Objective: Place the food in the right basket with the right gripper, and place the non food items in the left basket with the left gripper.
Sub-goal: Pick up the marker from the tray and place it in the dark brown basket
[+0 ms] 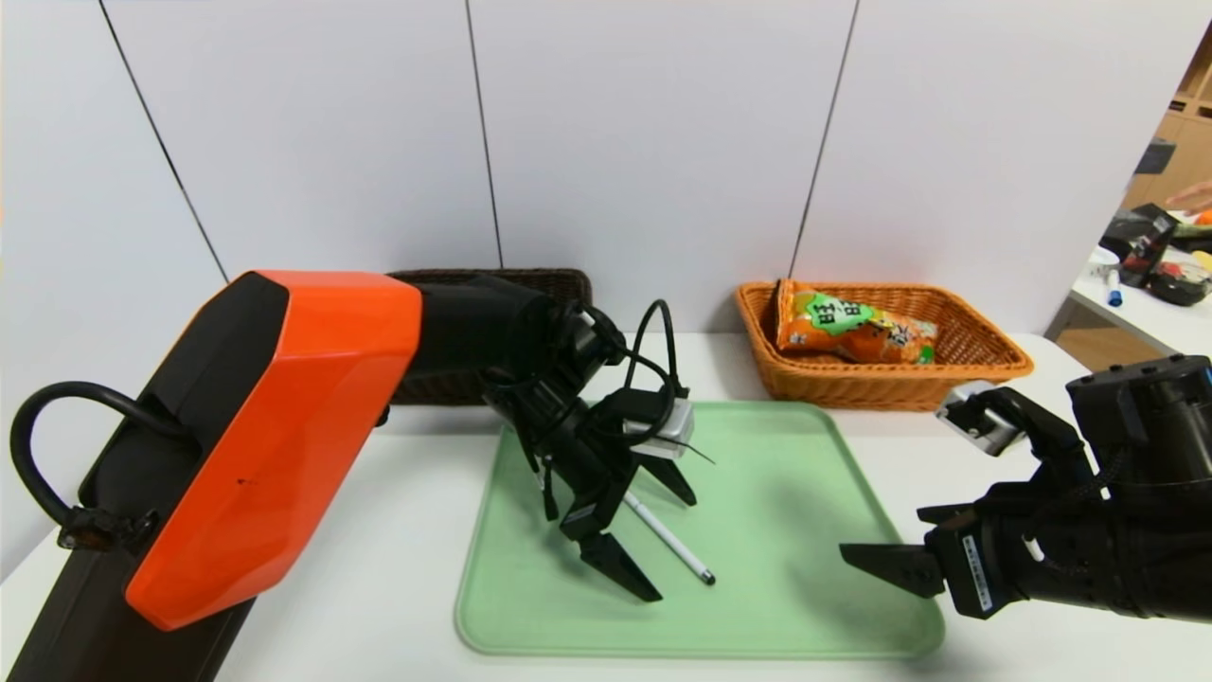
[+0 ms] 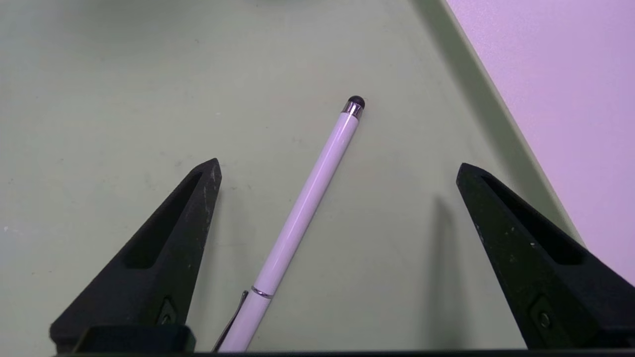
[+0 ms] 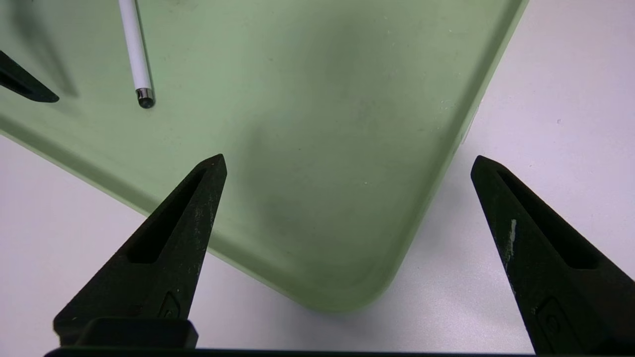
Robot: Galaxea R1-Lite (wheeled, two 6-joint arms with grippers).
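The snack bag [image 1: 854, 330] is already lying in the tan basket [image 1: 985, 365] at the back right. The left gripper [image 1: 653, 540] hangs over the green tray [image 1: 805, 606] with its fingers spread wide, holding nothing, and the white pen [image 2: 307, 198] lies flat on the tray between them. Looks like the tips aren't touching it, hard to say. The dark basket [image 1: 559, 282] sits behind that arm. The right gripper [image 3: 347, 163] is wide open and empty too, over the tray's near right corner.
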